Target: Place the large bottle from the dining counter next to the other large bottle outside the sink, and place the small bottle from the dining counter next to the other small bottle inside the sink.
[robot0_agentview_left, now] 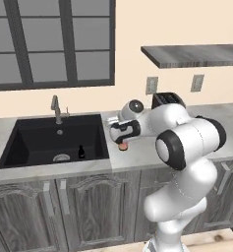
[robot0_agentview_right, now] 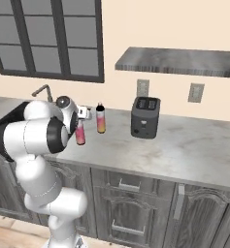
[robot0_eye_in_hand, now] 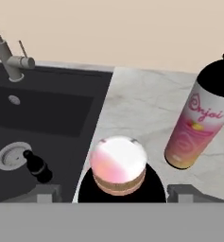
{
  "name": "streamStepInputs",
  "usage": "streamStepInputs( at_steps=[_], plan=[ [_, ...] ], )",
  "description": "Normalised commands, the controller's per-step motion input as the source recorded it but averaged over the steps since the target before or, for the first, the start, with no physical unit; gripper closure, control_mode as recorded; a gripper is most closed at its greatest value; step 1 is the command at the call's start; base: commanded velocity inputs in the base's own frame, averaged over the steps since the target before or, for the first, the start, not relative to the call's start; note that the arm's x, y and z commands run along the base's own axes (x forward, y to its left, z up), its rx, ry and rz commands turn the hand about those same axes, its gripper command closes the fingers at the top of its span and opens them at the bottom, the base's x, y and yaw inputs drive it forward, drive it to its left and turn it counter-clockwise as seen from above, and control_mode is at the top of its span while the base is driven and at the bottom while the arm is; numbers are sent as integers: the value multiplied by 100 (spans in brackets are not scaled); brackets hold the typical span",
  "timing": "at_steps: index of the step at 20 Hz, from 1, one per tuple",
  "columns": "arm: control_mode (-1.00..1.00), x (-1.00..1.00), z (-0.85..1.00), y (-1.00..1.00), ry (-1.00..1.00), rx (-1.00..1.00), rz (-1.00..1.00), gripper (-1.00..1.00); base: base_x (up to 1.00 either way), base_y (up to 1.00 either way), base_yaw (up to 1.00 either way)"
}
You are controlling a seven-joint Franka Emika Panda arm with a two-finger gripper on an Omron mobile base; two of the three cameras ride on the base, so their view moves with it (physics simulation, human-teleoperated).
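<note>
Two large pink bottles stand upright on the grey marble worktop [robot0_agentview_right: 184, 140], just right of the black sink [robot0_agentview_left: 19, 147]. One large bottle [robot0_eye_in_hand: 117, 171] sits directly under the gripper [robot0_eye_in_hand: 117, 191], between its fingertips [robot0_eye_in_hand: 47, 193]; seen from the hand, its pale cap and dark shoulders fill the space between them, and the jaws stand wide, apart from the bottle's sides on both flanks, so nothing is gripped. From the right base view this bottle [robot0_agentview_right: 80, 133] shows by the arm's wrist, near the sink's edge. The other large bottle [robot0_eye_in_hand: 203, 113], pink with a dark upper half and a script label, stands near it, farther from the sink and closer to the wall; the two are close but not touching. Down in the sink basin, one small dark bottle [robot0_agentview_left: 81, 152] stands beside the round drain [robot0_agentview_left: 61, 158]. A metal faucet [robot0_agentview_left: 56, 109] rises behind the basin. Farther right on the worktop, well apart from the bottles, sits a dark toaster [robot0_agentview_right: 145, 117] below a grey wall shelf [robot0_agentview_right: 179, 60].
</note>
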Motion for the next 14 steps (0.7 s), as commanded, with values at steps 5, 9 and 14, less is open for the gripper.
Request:
streamStepInputs(
  at_steps=[5, 9, 14],
  plan=[
    [-100, -28, 0, -17, -10, -1, 0, -100, 0, 0, 0],
    [-100, -2, 0, -21, -9, 0, 0, -100, 0, 0, 0],
    [-100, -1, 25, -18, -12, 0, -1, -100, 0, 0, 0]
  ],
)
